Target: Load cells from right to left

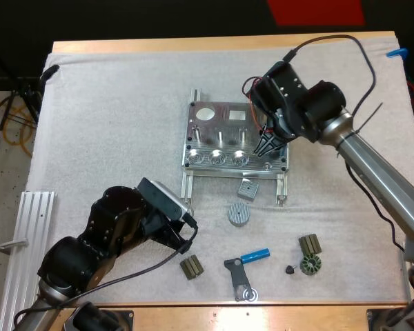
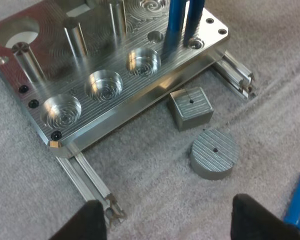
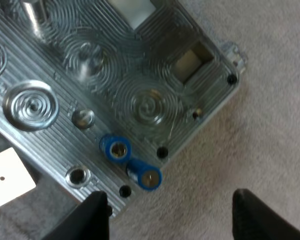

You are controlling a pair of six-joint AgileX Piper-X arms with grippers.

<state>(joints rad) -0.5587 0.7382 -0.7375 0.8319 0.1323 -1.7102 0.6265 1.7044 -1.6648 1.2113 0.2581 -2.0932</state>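
Loading stands at the right front corner of the fixture (image 1: 224, 114), where two blue cells (image 3: 115, 148) sit upright side by side and your right gripper (image 1: 268, 146) hangs just above them with its fingers spread, clear of both. Your left gripper (image 2: 170, 212) hovers over the mat (image 1: 110, 124) short of the fixture's front edge, fingers apart and empty. Your next move looks to be fetching another cell, perhaps the blue piece (image 1: 257, 254) lying nearer you on the mat, and lowering it straight into the open hole (image 2: 155, 36) just left of the seated pair.
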